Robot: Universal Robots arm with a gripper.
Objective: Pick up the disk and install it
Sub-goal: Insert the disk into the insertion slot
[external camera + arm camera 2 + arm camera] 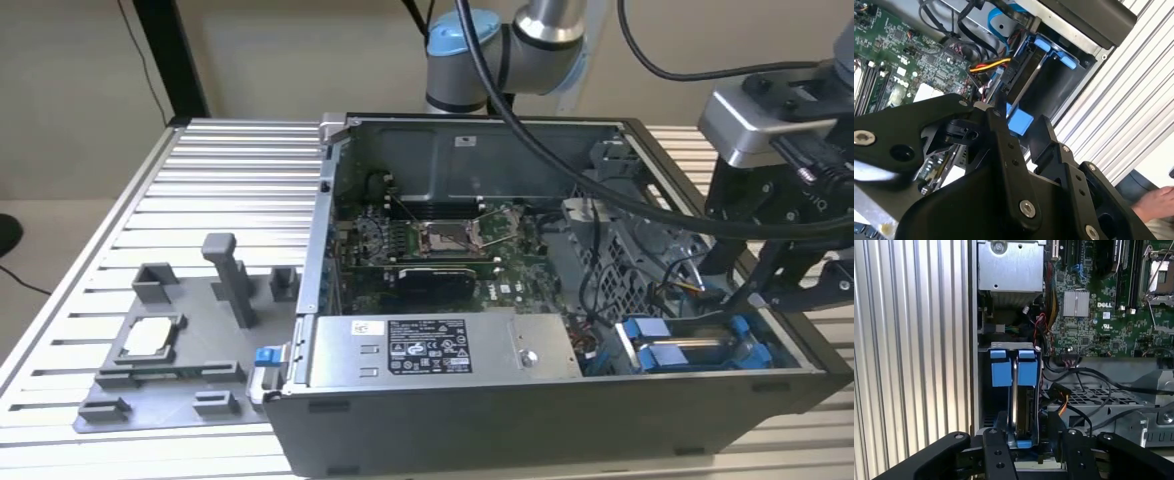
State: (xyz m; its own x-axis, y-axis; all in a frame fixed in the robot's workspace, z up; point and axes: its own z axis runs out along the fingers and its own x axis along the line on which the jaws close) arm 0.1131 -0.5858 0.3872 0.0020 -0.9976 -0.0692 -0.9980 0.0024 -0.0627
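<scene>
The disk (1024, 405) stands on edge in the drive bay at the corner of the open computer case (534, 425), on the exterior view's right. Its blue frame (687, 345) shows there, with two blue tabs (1014, 367) at its far end. My black gripper (1026, 434) hangs over the bay's near end. Its two fingers (999, 452) are open above the disk's edge, not touching the blue tab (1020, 124). The gripper body (787, 290) is above the case's wall.
A grey power supply box (427, 345) lies beside the bay, with the motherboard (441, 240) behind it. Cables (1074, 390) run close to the bay. A grey fixture holding a small square chip (150, 335) sits on the ribbed table. A hand (1154, 205) is beyond the table.
</scene>
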